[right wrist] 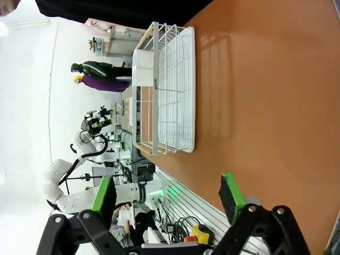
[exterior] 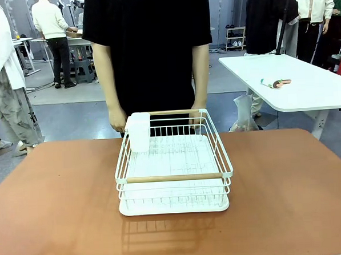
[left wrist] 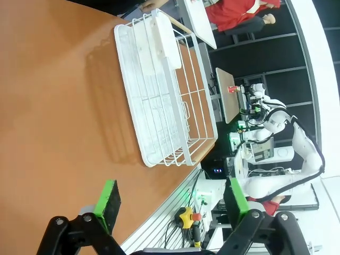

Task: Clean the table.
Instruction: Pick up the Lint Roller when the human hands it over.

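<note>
Spread wide and empty: left claw [left wrist: 173, 200], right claw [right wrist: 167, 195]; white rack [exterior: 173, 177] on the table [exterior: 60, 213], person's hands [exterior: 117, 119] seemingly holding it

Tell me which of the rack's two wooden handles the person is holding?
The far handle, by the person's hands; the near handle has nothing touching it.

Bright, even overhead light is given; a soft shadow is thrown by the rack [exterior: 172, 167] onto the glossy table [exterior: 60, 213]; wrist views are warped.
</note>
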Tool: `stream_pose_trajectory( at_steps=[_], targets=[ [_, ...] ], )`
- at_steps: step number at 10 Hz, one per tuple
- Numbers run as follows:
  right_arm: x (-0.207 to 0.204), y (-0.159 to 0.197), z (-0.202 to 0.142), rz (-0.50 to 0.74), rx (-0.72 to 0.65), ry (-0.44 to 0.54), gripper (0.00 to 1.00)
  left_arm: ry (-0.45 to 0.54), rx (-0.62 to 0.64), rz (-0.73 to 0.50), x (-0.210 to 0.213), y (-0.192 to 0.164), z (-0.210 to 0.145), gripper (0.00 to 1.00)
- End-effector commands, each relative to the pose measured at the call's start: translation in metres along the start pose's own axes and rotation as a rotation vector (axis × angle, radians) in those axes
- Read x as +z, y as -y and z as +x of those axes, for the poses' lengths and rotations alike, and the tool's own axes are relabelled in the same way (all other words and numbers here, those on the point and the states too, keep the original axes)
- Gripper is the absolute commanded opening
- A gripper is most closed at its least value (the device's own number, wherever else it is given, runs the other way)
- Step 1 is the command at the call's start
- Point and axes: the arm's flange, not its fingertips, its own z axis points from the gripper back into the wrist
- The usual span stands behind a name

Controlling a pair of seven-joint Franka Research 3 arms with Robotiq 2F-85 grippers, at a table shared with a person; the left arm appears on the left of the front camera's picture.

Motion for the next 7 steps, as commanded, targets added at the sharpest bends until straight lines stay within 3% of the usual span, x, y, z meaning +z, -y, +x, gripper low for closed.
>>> stream_pose_trajectory(
  at_steps=[1, 7],
  targets=[
    [0.0008, -0.0021, -0.0003, -0.002, 0.005, -0.001, 1.00, 0.004, 0.003, -0.002, 0.0015, -0.0005, -0.0002, 1.00],
    [0.0008, -0.0021, -0.0003, -0.002, 0.005, -0.001, 1.00, 0.004, 0.003, -0.002, 0.0015, -0.0005, -0.0002, 1.00]
  ],
)
